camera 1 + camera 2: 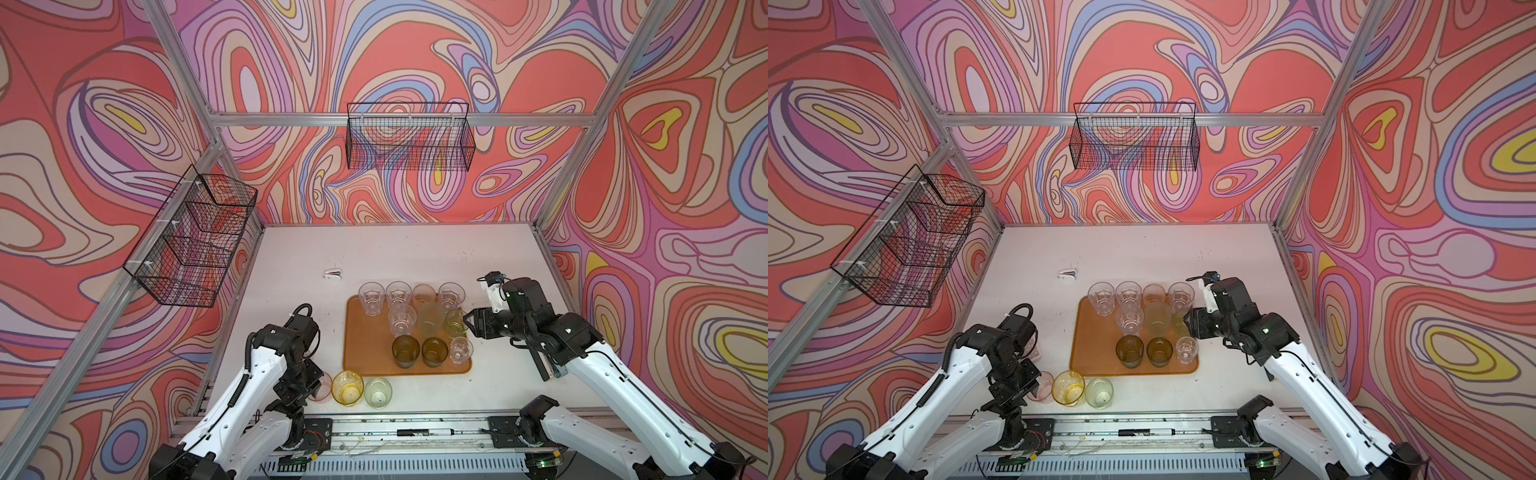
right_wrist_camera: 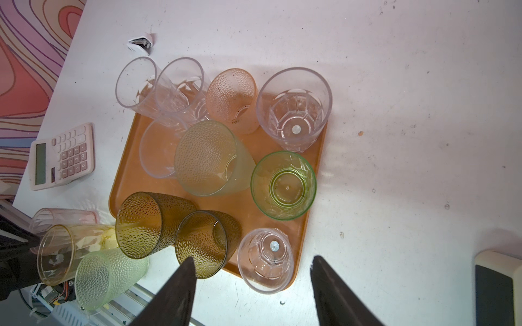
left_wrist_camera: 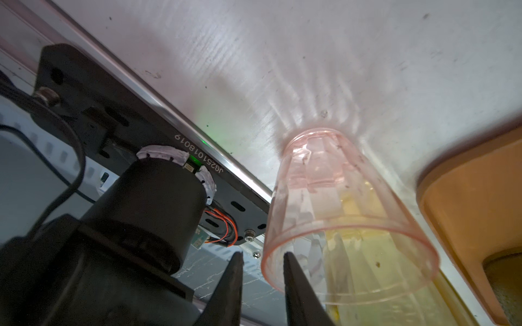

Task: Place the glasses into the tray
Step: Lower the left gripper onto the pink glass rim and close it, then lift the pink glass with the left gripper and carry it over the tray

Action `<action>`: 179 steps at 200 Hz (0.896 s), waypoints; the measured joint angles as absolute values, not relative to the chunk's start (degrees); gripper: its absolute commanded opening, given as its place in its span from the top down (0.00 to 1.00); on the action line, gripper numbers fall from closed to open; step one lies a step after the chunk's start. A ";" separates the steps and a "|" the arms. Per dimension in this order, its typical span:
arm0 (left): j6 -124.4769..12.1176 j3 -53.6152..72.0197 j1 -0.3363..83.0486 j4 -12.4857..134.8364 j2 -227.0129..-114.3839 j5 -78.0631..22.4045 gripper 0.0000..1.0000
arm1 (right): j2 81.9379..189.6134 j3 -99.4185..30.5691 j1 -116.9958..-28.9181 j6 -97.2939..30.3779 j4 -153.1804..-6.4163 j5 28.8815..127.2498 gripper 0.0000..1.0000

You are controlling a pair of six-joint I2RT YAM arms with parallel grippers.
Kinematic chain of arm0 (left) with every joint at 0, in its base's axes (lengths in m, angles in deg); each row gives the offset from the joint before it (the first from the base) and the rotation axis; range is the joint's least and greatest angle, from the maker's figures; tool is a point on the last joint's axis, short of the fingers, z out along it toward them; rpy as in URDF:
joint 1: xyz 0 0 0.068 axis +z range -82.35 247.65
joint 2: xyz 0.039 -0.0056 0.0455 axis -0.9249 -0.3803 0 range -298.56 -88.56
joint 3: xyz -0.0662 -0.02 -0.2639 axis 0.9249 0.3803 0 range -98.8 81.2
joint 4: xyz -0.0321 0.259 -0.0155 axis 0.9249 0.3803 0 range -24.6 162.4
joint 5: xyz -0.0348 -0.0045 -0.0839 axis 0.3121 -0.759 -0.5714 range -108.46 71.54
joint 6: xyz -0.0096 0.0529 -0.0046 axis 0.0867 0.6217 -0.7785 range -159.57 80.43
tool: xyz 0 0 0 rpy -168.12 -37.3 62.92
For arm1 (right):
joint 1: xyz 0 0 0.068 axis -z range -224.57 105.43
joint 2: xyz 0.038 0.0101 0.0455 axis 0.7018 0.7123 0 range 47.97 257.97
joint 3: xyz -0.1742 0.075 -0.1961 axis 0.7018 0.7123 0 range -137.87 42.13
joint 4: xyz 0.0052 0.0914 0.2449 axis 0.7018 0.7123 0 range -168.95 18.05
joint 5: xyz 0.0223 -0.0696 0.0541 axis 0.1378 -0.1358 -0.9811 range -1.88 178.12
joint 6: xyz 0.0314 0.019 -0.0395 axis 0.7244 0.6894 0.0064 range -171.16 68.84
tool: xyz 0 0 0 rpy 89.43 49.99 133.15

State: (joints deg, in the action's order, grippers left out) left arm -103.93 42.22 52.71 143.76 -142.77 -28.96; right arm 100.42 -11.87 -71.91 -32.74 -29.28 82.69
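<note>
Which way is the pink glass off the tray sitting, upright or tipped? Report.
Upright: the pink glass rests base-down on the table, open rim up, beside the yellow glass.

Thirteen glasses (image 2: 284,185) in all; one tray (image 1: 366,338); two wire baskets (image 1: 409,137); one calculator (image 2: 62,156).

top views: high, downward, whole table (image 1: 374,249) | wrists: close | shared: tray (image 1: 365,340)

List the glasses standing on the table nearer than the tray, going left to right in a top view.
pink glass → yellow glass → pale green glass
</note>
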 measured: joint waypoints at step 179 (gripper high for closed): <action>-107.03 43.60 52.71 141.82 -143.01 -28.39 0.89 | 99.39 -11.85 -71.91 -33.09 -29.67 82.60 0.32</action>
State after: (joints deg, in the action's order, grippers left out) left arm -107.03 43.60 52.71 141.82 -143.01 -28.39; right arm 99.39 -11.85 -71.91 -33.09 -29.67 82.60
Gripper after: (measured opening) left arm 0.133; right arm 0.675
